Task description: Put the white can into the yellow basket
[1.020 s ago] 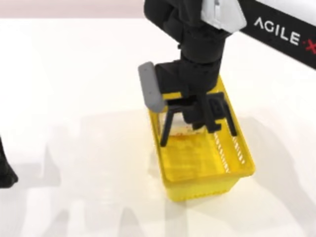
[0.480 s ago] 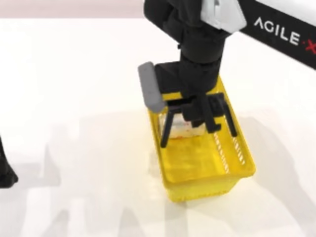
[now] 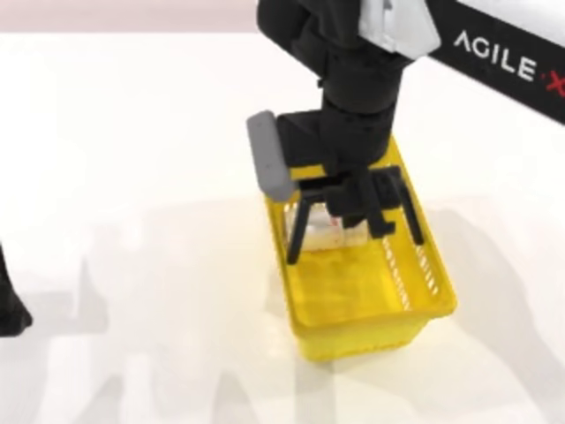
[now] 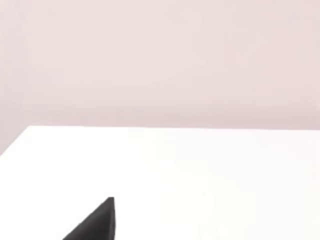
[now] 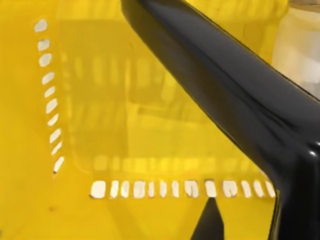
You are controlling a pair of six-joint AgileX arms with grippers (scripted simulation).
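The yellow basket [image 3: 381, 325] stands right of the table's middle. My right gripper [image 3: 351, 216] reaches down into its far end, between the uprights of the raised black handle [image 3: 298, 228]. The white can [image 3: 331, 227] with red marks rests inside the basket just beneath the gripper, partly hidden by it. In the right wrist view the yellow basket [image 5: 100, 125] fills the picture and the black handle [image 5: 225, 100] crosses it. The pale can [image 5: 300, 55] is off to one side, away from the one dark fingertip [image 5: 210, 222] that shows, and nothing is between the jaws.
My left arm [image 3: 9, 309] is parked at the table's left edge; its wrist view shows one dark fingertip [image 4: 100, 222] over bare white table. A grey block [image 3: 269, 157] on the right wrist overhangs the basket's far left corner.
The right gripper has lifted slightly inside the basket, and more of the white can shows below it. The left arm has not moved.
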